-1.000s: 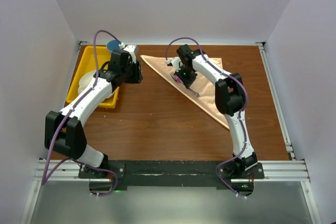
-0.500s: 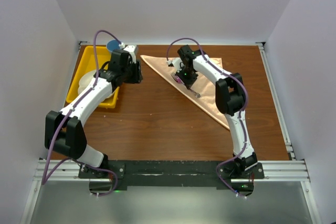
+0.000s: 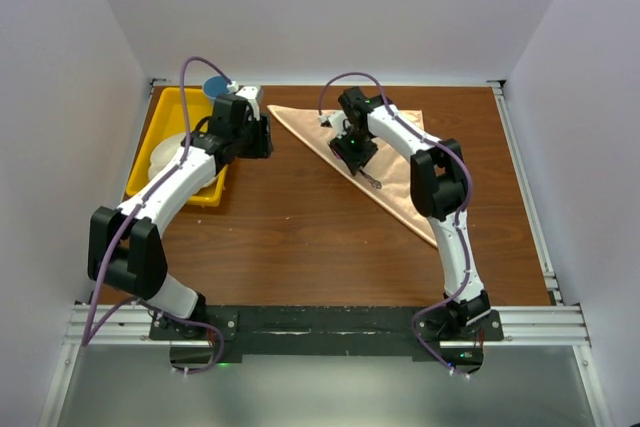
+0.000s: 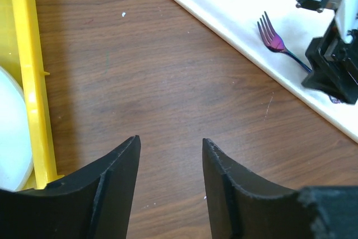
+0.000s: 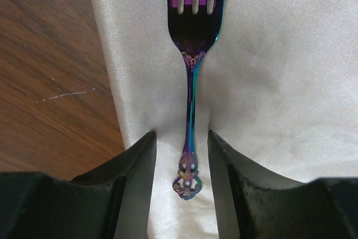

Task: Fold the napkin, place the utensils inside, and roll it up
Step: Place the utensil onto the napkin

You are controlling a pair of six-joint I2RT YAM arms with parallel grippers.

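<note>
Two arms are out over the table [image 3: 300,217] in the overhead view. The left gripper [image 3: 264,137] hangs just off the inner side of the yellow bin [image 3: 140,162], close to the left corner of the cloth. The right gripper [image 3: 352,154] is straight above the napkin [image 3: 400,187], which lies folded into a long peach triangle. From up here the fork [image 3: 372,181] is mostly hidden under that gripper. Only the handle end pokes out on the near side, so contact is hard to call from this angle.

On the left wrist cam, the left gripper's fingers [image 4: 117,177] stand moderately apart with only bare wood between and under them. The bin wall runs along their left with a white plate [image 4: 11,132] inside. Up ahead to the right is the napkin's edge, washed out nearly white, with the fork tines on it and the other gripper beside them.

The right wrist cam is the clear one. Its fingers [image 5: 140,172] sit parted on either side of the fork's thin handle, with a sliver of cloth showing on both sides, so they're not clamped on it. The fork looks purple-teal iridescent. It lies flat on the napkin with its tines pointing away from the gripper, close to the cloth's left edge.
</note>
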